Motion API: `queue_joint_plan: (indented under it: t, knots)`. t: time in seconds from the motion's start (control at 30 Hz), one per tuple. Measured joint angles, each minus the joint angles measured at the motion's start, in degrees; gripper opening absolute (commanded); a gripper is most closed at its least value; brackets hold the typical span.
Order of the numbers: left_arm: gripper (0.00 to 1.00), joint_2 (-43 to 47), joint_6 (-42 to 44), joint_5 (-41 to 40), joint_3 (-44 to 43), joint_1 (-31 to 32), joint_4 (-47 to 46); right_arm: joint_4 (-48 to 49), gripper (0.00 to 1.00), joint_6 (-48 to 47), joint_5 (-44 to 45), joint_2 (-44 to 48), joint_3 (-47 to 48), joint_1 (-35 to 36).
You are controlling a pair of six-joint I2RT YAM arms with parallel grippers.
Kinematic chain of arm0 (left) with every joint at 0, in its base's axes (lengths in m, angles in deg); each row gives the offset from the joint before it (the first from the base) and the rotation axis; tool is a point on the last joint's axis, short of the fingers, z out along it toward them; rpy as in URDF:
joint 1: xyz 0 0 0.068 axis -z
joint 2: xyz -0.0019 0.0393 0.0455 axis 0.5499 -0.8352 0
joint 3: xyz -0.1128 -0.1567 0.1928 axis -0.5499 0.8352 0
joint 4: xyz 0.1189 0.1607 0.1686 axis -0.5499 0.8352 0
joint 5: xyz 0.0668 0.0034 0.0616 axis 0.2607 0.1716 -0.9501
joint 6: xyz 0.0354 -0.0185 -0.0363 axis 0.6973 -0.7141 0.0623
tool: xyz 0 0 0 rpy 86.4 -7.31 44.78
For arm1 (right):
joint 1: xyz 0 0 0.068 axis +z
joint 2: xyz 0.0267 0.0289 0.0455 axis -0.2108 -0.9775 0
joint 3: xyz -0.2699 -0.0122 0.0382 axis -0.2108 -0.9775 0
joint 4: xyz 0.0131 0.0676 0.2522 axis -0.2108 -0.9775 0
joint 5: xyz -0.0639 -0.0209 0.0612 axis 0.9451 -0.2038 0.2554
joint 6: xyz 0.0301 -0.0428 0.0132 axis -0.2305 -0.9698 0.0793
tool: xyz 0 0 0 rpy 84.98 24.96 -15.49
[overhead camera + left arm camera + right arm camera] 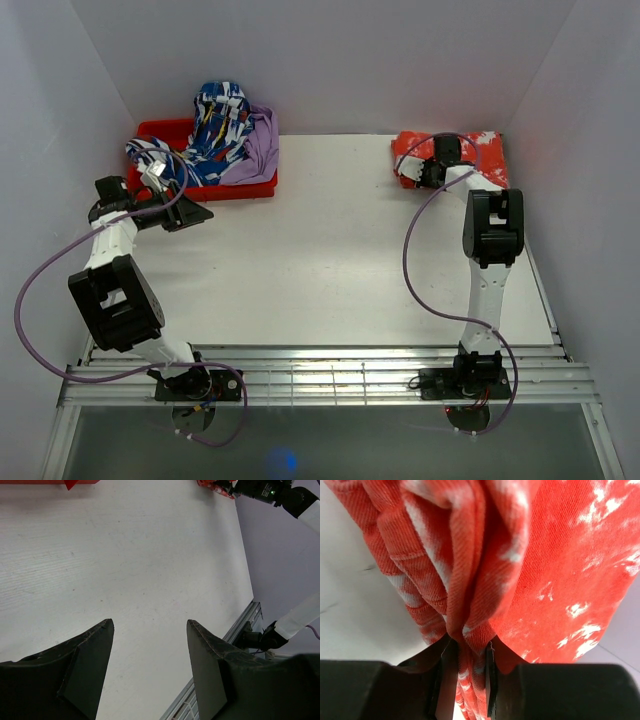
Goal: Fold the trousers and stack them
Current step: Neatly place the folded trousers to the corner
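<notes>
The orange-red trousers (482, 155) with white tie-dye blotches lie folded into a rectangle at the table's far right corner. My right gripper (428, 172) is at their left edge, shut on a thick fold of the fabric; in the right wrist view the trousers (555, 560) fill the frame and the gripper (466, 645) pinches several layers. My left gripper (197, 215) hovers open and empty over bare table at the left, just in front of the red bin; in the left wrist view the gripper (150, 625) has its jaws wide apart with only tabletop between.
A red bin (215, 188) at the far left holds a blue-and-white patterned garment (212, 125) and a plain purple garment (256, 150). White walls close in the table on three sides. A metal rail (320, 380) runs along the near edge.
</notes>
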Motion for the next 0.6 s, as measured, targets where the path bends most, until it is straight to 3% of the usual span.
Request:
queue_joint_plan:
  t: [0.33, 0.53, 0.6]
  knots:
    - [0.71, -1.2, 1.4, -1.1, 0.0, -0.3, 1.2, 2.5, 0.27, -3.0, 1.5, -6.4, 8.3, -1.2]
    - [0.74, -1.4, 1.4, -1.1, 0.0, -0.3, 1.3, 4.0, 0.46, -4.1, 1.5, -6.5, 7.9, -1.3]
    - [0.77, -1.4, 1.4, -1.2, 0.0, -0.3, 1.2, 5.4, 0.64, -4.8, 1.6, -6.1, 7.1, -1.3]
